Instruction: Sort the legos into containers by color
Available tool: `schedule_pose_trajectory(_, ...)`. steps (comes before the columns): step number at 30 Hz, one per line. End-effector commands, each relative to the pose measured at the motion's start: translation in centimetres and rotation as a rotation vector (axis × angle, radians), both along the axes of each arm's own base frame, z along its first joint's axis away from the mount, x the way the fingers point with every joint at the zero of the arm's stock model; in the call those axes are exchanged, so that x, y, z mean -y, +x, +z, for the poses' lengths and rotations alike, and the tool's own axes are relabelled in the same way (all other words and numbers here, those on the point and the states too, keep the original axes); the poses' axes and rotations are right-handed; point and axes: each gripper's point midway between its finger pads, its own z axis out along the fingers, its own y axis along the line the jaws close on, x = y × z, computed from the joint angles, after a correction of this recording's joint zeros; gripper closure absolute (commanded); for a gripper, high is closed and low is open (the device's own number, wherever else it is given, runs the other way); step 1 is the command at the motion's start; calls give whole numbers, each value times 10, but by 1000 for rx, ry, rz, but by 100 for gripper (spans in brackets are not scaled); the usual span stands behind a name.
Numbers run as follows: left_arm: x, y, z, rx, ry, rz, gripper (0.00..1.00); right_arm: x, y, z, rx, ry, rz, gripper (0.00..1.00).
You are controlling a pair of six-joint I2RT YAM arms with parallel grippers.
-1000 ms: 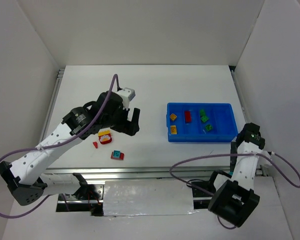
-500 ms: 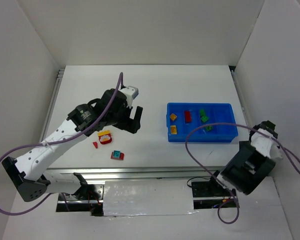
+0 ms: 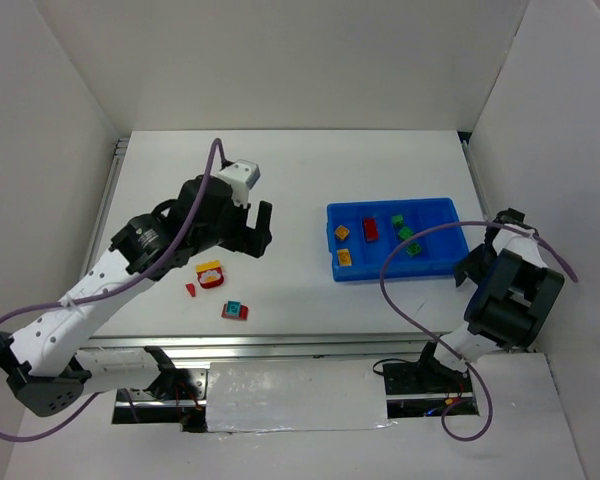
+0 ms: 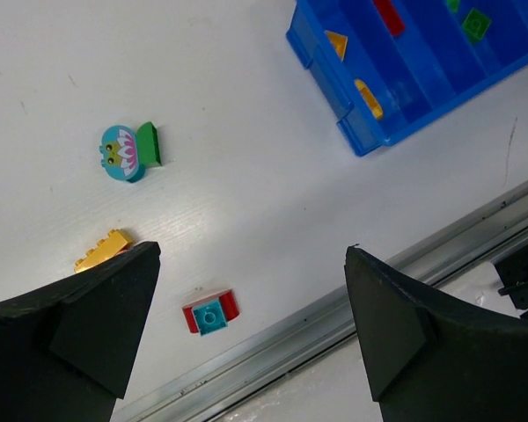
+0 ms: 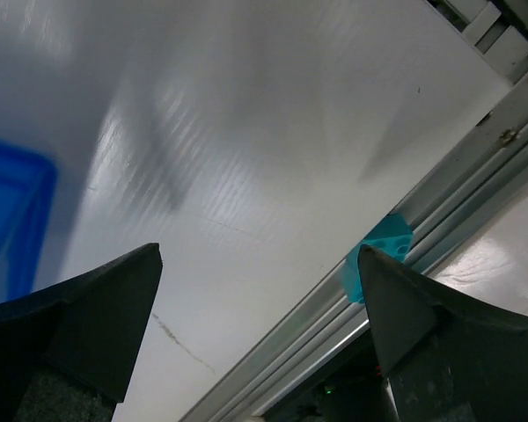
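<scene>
Blue tray (image 3: 380, 275) long axis left-right, slightly skewed | left gripper (image 4: 251, 253) wide | right gripper (image 5: 260, 253) wide

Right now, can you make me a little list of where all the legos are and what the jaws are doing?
tray: blue, on the right
yellow legos: two, tray's left compartment
red lego: one, next compartment
green legos: three, third compartment
loose: yellow-red brick, small red piece, red-teal brick, teal frog piece
left jaws: open, empty
right jaws: open, empty
</scene>
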Motion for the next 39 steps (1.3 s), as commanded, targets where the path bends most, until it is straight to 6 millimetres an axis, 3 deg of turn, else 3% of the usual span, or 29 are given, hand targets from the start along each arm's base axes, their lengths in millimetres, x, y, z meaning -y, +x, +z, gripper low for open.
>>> schedule_pose_trajectory(1, -11, 4, 21, 98, -37, 23, 1, 12, -2, 18, -47, -78, 79, 0)
schedule_pose_trajectory(3, -13, 5, 18, 102, -35, 28, 0, 14, -2, 25, -8, -121, 59, 0)
schedule_pose_trajectory(9, -1, 8, 10, 54, -52, 3, 0, 30, -13, 77, 130, -304, -102, 0)
schedule_pose_trajectory(12, 3, 6, 14, 55, -66, -14, 1, 32, -17, 85, 96, -313, -127, 0)
schedule_pose_trajectory(13, 3, 6, 14, 54, -67, -19, 1, 26, -28, 86, 57, -294, -179, 0)
schedule_pose_trajectory(14, 4, 5, 15, 53, -73, -19, 0, 31, -36, 85, 68, -256, -299, 0)
schedule_pose_trajectory(15, 4, 3, 16, 51, -81, -24, 0, 19, -29, 78, 108, -124, -332, 0)
schedule_pose_trajectory(17, 3, 1, 16, 50, -88, -23, 1, 8, -40, 65, 99, -12, -406, 0)
schedule_pose_trajectory(22, 0, -6, 15, 52, -106, -26, 0, -11, -64, 58, 148, -64, -515, 0)
schedule_pose_trajectory(24, 0, -11, 13, 47, -120, -43, 0, -22, -73, 66, 170, -79, -610, 0)
schedule_pose_trajectory(27, 1, -16, 11, 44, -141, -59, 0, -36, -79, 74, 259, -85, -804, 0)
schedule_pose_trajectory(28, 2, -18, 10, 36, -147, -69, 0, -43, -84, 64, 277, -88, -937, 0)
schedule_pose_trajectory(30, 4, -22, 9, 29, -155, -85, 1, -48, -85, 64, 406, -107, -1055, 1)
schedule_pose_trajectory(31, 5, -23, 8, 25, -157, -89, 0, -54, -89, 51, 432, -97, -1196, 1)
schedule_pose_trajectory(34, 5, -30, 6, 10, -166, -109, 0, -55, -89, 46, 646, -106, -1334, 10)
schedule_pose_trajectory(39, 8, -39, 2, -10, -175, -143, 0, -44, -102, 34, 622, -193, -1462, 2)
